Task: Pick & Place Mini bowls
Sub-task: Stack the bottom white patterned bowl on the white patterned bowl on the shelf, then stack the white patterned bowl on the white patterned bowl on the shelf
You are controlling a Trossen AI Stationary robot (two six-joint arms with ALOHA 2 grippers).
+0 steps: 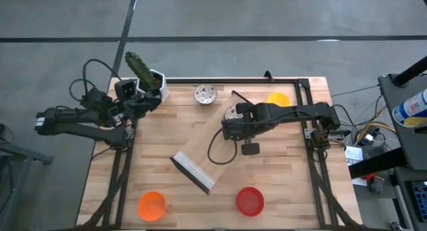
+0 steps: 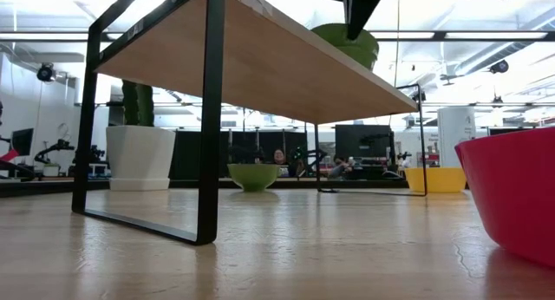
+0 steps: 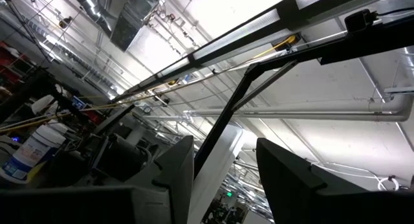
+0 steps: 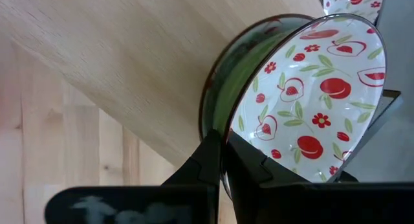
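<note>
Gripped by my right gripper (image 1: 233, 119) (image 4: 223, 153) is a mini bowl (image 4: 304, 101), white inside with red fruit and flowers, green outside. It is over the far end of a low shelf's wooden top (image 1: 207, 147); the low view shows the bowl (image 2: 347, 44) at that top. A second patterned bowl (image 1: 205, 93), a yellow one (image 1: 279, 98), an orange one (image 1: 151, 205) and a red one (image 1: 250, 200) stand on the table on their bases. My left gripper (image 1: 140, 103) (image 3: 223, 185) waits open at the far left corner, pointing up. My right gripper pinches the patterned bowl's rim (image 4: 223, 136), one finger inside the bowl and one on its green outer wall. The fingers come from above, pointing down. The bowl's opening faces up; the shelf edge hides whether its base rests on the shelf top.
A white pot with a green cactus (image 1: 152, 81) stands at the far left corner, right beside my left gripper. The shelf's black metal frame (image 2: 208, 118) stands slantwise in mid-table. A black frame (image 1: 307, 84) runs along the table's edges.
</note>
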